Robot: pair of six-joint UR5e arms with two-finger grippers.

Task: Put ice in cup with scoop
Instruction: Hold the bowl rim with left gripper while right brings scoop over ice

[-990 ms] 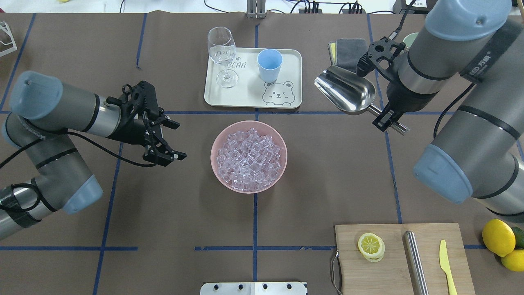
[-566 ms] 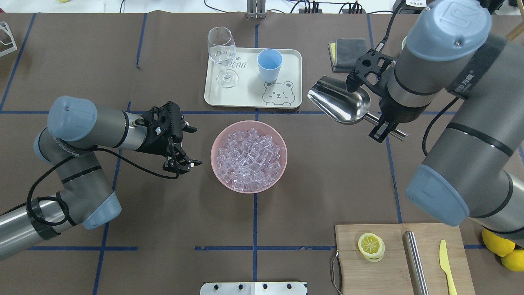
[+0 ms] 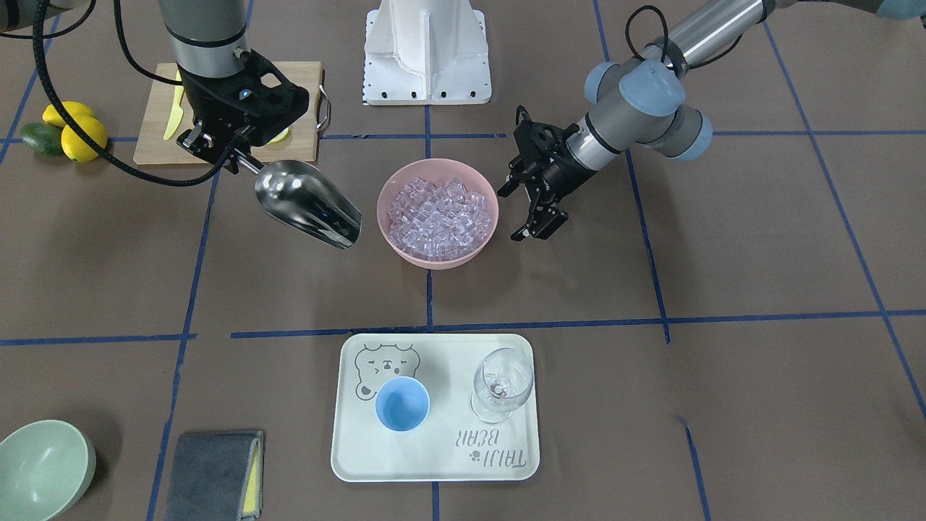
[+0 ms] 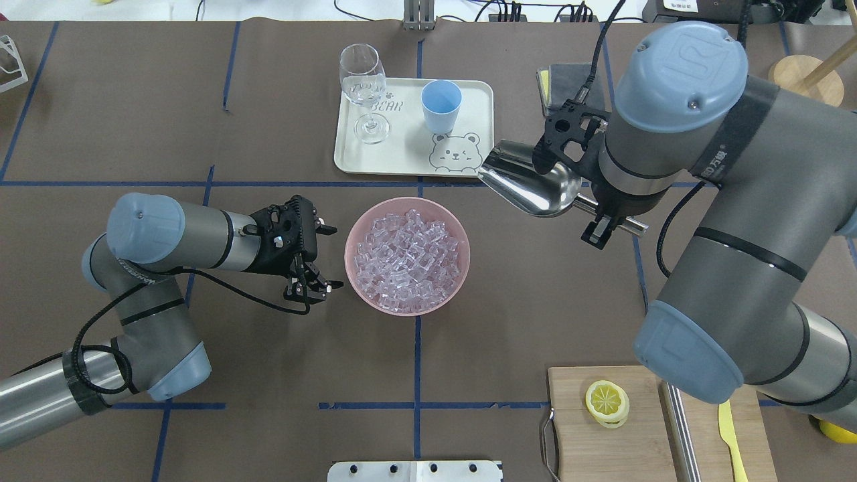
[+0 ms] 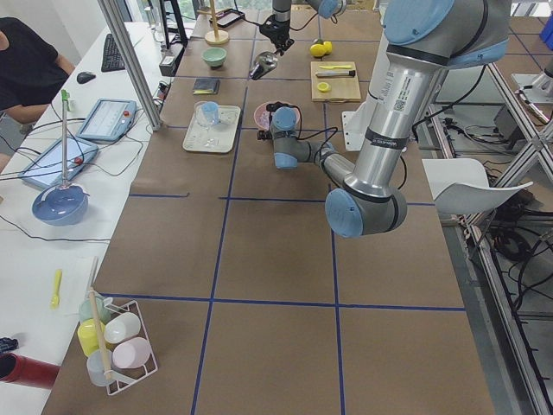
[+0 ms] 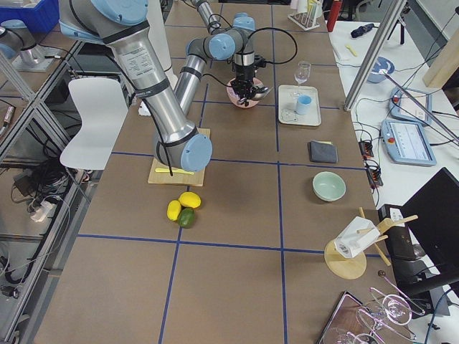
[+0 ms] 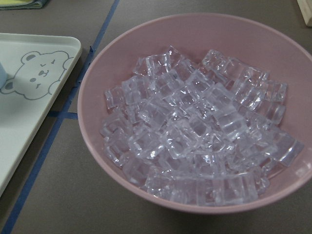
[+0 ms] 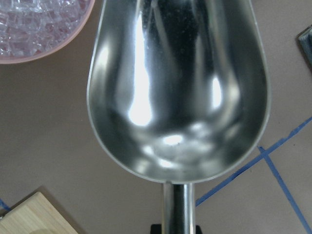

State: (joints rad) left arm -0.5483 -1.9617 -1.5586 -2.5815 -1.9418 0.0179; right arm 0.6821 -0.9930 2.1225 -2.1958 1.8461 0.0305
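Drawn closer to pink bowl [image 4: 348, 268] of clear ice cubes [image 4: 407, 258]: empty shiny steel scoop [image 4: 529, 184], clamped in right end effector [image 4: 604, 215], at 2 o'clock; left end effector [image 4: 329, 260] agape, seemingly empty, at 9. Unfilled yet: light-blue cup [image 4: 441, 106].

1. A pink bowl [image 3: 438, 262] stands in the middle of the table.
2. Behind it, on the far side, lies a pale tray [image 4: 410, 155] with a bear drawing. A clear wine glass [image 4: 362, 79] stands upright on its left part.
3. At the near right is a wooden cutting board [image 4: 643, 435]. On it lie half a lemon [image 4: 607, 402], a steel rod [image 4: 679, 435] and a yellow knife [image 4: 731, 435].
4. Two lemons [image 3: 81, 137] and a lime [image 3: 40, 139] lie together, right of the board.
5. At the far right are a folded grey cloth [image 3: 210, 474] and a pale green bowl [image 3: 43, 463].
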